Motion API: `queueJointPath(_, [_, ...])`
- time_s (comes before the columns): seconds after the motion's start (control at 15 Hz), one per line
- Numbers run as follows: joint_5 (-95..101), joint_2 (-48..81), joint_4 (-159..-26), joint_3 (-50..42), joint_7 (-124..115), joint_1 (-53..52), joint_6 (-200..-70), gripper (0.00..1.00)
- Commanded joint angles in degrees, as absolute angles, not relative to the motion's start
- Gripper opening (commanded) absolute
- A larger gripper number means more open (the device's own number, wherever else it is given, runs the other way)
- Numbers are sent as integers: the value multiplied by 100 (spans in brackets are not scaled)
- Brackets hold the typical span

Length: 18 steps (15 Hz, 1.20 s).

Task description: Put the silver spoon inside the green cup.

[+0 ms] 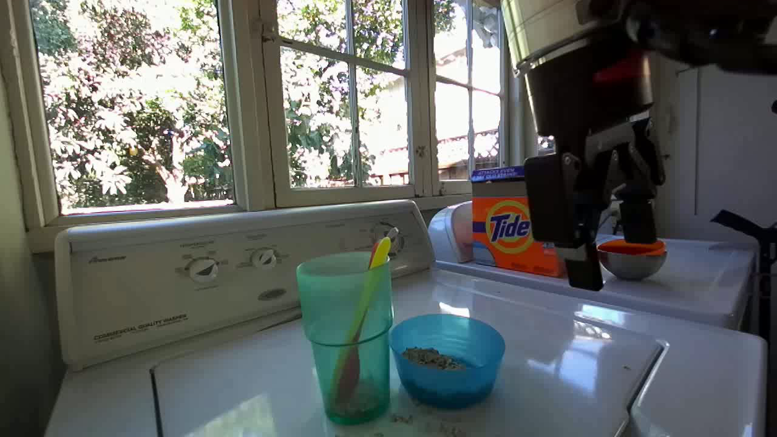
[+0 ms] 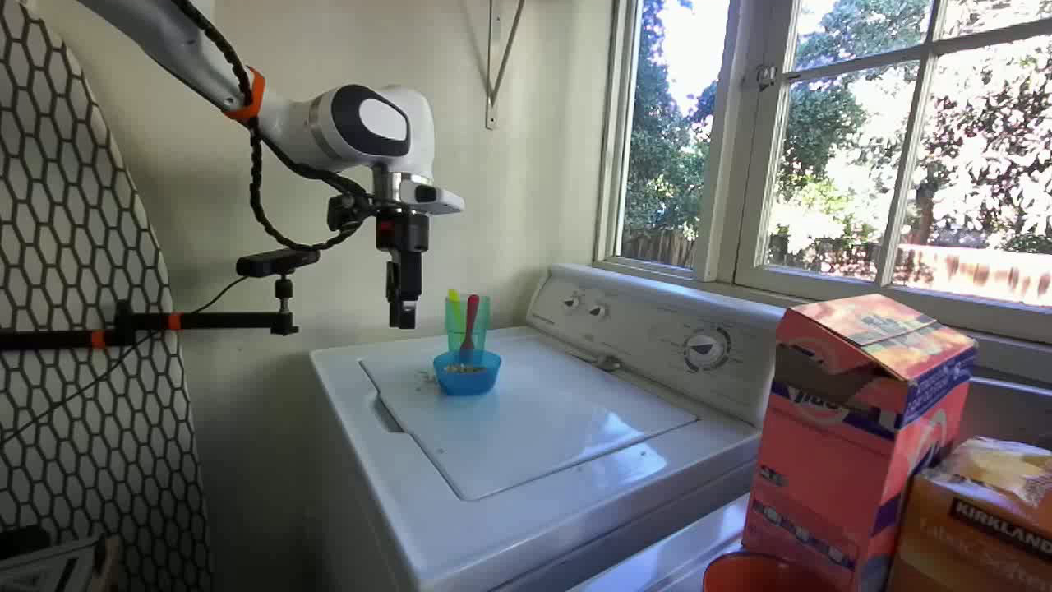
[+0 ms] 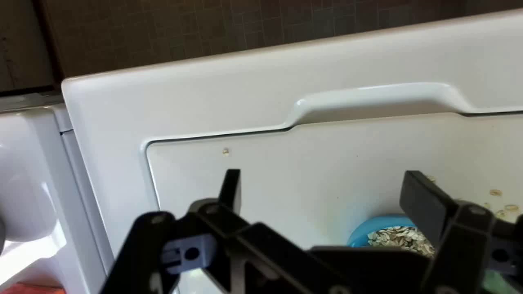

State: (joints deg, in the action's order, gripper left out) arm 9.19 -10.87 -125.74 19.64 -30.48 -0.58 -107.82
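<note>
The green cup stands upright on the washer lid, touching or close to the blue bowl. It also shows in an exterior view, and a sliver shows in the wrist view. A yellow-green handle and a red handle lean in the cup. No silver spoon shows in any view. The blue bowl holds oat flakes; it also shows in the wrist view. My gripper is open and empty, high above the lid; its fingers are wide apart in the wrist view.
The washer's control panel rises along the window side. An orange Tide box and a metal bowl with orange inside stand on the neighbouring machine. A Kirkland box is beside the Tide box. Loose flakes lie near the blue bowl.
</note>
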Motion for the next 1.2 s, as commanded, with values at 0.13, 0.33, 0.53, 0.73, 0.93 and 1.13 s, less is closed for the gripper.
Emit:
queueJointPath(0.13, [965, -1067, -12563, 1723, -3086, -313, -10764, 100])
queueJointPath(0.33, [897, -1002, -12509, 1707, -3224, -284, -10764, 100])
queueJointPath(0.53, [848, -725, -12230, 1520, -3846, -217, -10982, 100])
queueJointPath(0.73, [706, -280, -11783, 1231, -4093, -184, -11482, 100])
queueJointPath(0.93, [888, 447, -11014, 996, -4927, -201, -11695, 100])
queueJointPath(1.13, [856, 1139, -10212, 741, -5700, -341, -11789, 100])
